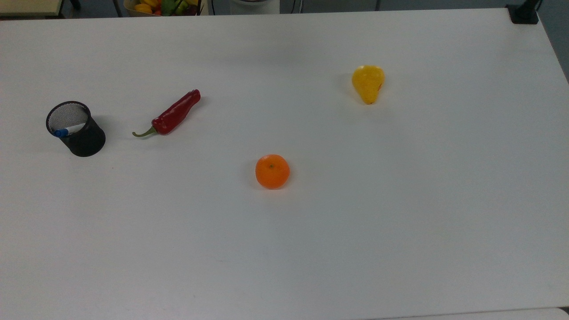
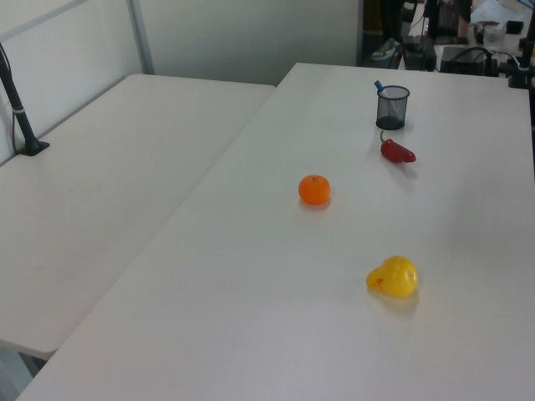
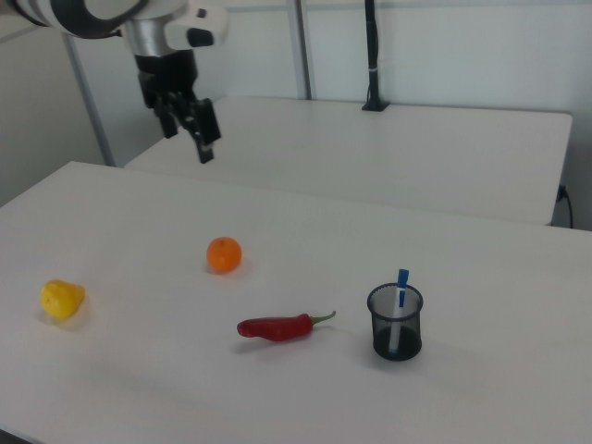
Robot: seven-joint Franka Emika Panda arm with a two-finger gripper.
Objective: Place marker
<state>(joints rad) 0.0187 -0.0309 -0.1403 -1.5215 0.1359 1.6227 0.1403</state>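
Marker (image 3: 401, 289) stands blue cap up inside the mesh cup (image 3: 395, 323) near the table (image 1: 400, 200) edge, leaning on the rim; gripper (image 3: 189, 129), jaws spread and empty, hangs high, placement apparently done.

The bench (image 1: 400, 222) is lit evenly and brightly from overhead, so that its white surface is rendered pale grey with no hard glare. Only soft, short shadows are cast: a faint one lies beside the black mesh cup (image 1: 80, 133) toward the top view's right, and a dim smudge is seen under the orange (image 1: 272, 171). A broad, diffuse shadow is spread across the bench above the red chilli (image 1: 173, 114). In the left view the background behind the cup is rendered murky and cluttered.
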